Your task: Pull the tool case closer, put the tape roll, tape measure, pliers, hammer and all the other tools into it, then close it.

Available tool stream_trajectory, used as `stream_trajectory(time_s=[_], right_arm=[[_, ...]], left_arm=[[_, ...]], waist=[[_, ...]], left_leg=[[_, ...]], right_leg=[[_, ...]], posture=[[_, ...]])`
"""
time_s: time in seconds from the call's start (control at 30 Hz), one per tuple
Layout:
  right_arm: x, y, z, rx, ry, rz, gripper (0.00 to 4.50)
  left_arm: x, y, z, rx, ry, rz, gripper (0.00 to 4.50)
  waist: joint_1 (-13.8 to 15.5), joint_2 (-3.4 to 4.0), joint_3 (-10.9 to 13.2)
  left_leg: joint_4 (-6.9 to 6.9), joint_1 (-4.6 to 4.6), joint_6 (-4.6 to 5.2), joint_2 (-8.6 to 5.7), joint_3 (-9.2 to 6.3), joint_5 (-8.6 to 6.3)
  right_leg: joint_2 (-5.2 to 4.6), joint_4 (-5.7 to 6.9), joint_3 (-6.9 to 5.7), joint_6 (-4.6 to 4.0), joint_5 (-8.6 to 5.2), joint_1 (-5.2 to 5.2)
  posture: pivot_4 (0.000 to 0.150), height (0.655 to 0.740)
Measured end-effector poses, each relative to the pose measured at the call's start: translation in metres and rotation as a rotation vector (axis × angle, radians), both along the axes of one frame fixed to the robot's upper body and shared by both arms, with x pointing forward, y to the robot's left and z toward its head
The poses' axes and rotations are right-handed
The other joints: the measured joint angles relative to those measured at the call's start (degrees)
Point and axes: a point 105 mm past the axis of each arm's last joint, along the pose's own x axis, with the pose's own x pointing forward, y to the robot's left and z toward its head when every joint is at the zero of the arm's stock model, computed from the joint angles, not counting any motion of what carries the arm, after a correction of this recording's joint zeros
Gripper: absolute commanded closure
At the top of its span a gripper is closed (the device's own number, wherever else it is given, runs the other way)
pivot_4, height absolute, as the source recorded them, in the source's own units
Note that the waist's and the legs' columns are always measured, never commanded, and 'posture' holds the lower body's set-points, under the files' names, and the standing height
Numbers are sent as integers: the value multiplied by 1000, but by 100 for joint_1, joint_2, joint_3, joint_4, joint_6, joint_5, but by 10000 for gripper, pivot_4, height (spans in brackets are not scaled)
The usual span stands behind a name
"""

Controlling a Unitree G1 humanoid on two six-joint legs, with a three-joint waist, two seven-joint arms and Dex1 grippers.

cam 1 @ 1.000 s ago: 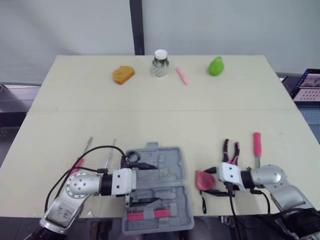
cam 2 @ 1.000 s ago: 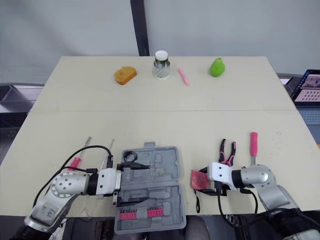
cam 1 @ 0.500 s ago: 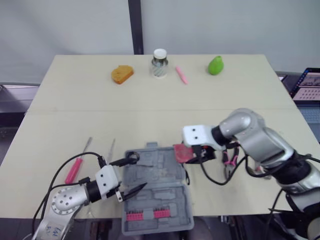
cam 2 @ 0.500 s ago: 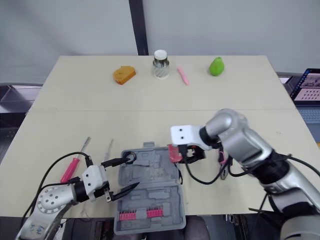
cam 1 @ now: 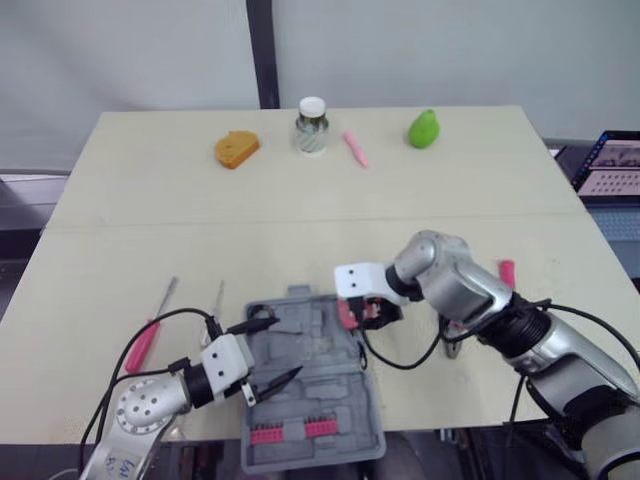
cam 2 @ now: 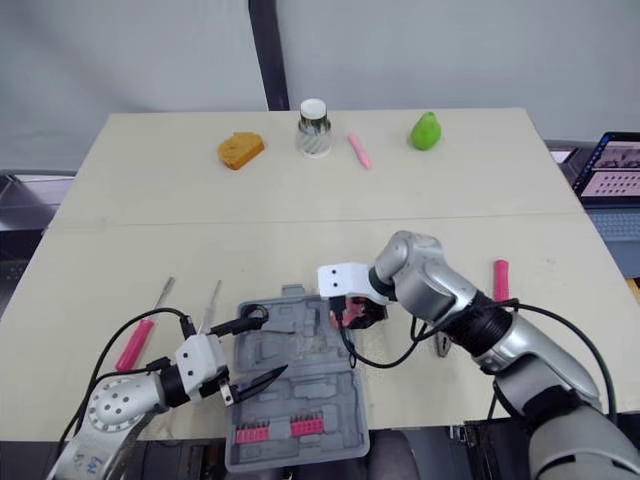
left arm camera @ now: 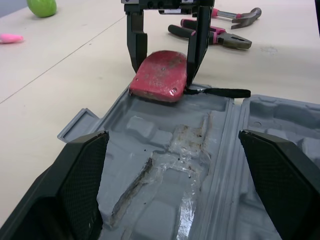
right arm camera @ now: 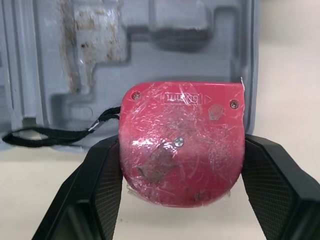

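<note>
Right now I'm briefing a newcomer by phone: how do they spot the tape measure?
On the table, nearest the robot, lies the open grey tool case. At its far right corner the right gripper holds the tape measure: a red rounded block trailing a black strap.

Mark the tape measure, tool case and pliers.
tape measure (right arm camera: 182, 150), right wrist view, centre of its red face.
tool case (left arm camera: 165, 165), left wrist view, bare grey moulded floor.
pliers (left arm camera: 227, 40), left wrist view, near the pivot.
</note>
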Motion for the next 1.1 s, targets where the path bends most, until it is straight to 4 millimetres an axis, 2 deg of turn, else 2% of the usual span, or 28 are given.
stream_trajectory(time_s=[0.27,0.57,0.83,1.1], right_arm=[[-1,13,2,15,-24,29,15849],[1,13,-2,-29,-72,48,15849],[-2,23,-3,-16,-65,74,15849],[-1,25,-2,-21,-91,89,15849]], left_arm=[[1,-1,2,1,-6,-11,0],[2,-1,2,1,-3,-10,0],[2,-2,1,2,3,-10,0],[3,-2,0,3,16,-6,0]], waist=[[4,0,0],[1,0,0],[0,0,0],[-2,0,0]], left_leg=[[0,0,0,0,0,0],[-1,0,-1,0,1,0],[0,0,-1,0,1,0],[-1,0,-1,0,1,0]], right_leg=[[0,1,1,0,0,-1],[0,2,1,0,0,-3],[0,3,1,0,0,-3],[0,3,1,0,0,-4]], posture=[[1500,7400],[1500,7400],[1500,7400],[1500,7400]])
